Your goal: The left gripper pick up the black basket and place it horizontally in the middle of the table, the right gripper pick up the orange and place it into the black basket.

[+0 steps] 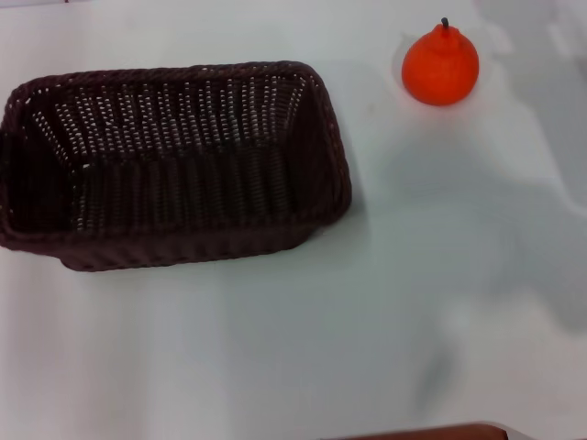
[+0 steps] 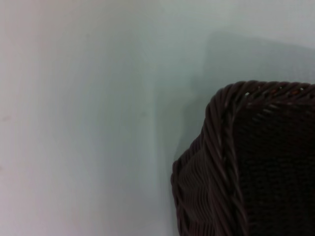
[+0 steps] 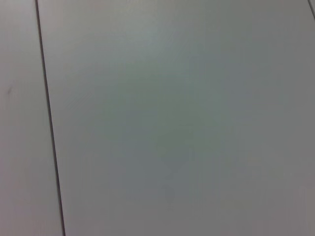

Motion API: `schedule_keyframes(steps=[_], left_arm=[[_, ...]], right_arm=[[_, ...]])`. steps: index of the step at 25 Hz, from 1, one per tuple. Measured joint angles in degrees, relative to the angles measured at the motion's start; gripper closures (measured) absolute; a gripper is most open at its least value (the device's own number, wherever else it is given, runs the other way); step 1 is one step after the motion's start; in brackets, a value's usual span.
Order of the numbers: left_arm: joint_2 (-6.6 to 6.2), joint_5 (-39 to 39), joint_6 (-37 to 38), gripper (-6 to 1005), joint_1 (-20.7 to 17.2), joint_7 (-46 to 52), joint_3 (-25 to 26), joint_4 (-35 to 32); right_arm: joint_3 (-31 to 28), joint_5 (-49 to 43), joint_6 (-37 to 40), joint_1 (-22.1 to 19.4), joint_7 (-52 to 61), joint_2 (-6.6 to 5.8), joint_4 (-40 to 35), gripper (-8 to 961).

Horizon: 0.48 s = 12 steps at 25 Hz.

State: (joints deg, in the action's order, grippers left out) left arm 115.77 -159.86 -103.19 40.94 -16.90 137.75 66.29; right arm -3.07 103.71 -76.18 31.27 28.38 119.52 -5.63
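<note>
The black basket (image 1: 174, 165) lies on the white table (image 1: 367, 321) at the left of the head view, its long side running left to right, with nothing inside. One corner of the basket (image 2: 251, 157) shows at the lower right of the left wrist view, with bare table beside it. The orange (image 1: 440, 64) stands upright on the table at the far right, apart from the basket. Neither gripper shows in any view.
A reddish-brown edge (image 1: 431, 433) shows at the bottom of the head view. The right wrist view shows only a pale flat surface with a thin dark seam (image 3: 48, 118) running across it.
</note>
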Motion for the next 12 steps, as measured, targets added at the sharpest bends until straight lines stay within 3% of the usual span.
schedule_keyframes(steps=[9, 12], left_arm=[[0.51, 3.71, 1.46, 776, -1.43, -0.76, 0.01, 1.25], [0.55, 3.75, 1.58, 643, -1.43, -0.95, -0.18, 1.12]], right_arm=[[0.31, -0.09, -0.01, 0.04, 0.00, 0.02, 0.01, 28], [0.34, -0.09, -0.06, 0.02, 0.07, 0.02, -0.03, 28]])
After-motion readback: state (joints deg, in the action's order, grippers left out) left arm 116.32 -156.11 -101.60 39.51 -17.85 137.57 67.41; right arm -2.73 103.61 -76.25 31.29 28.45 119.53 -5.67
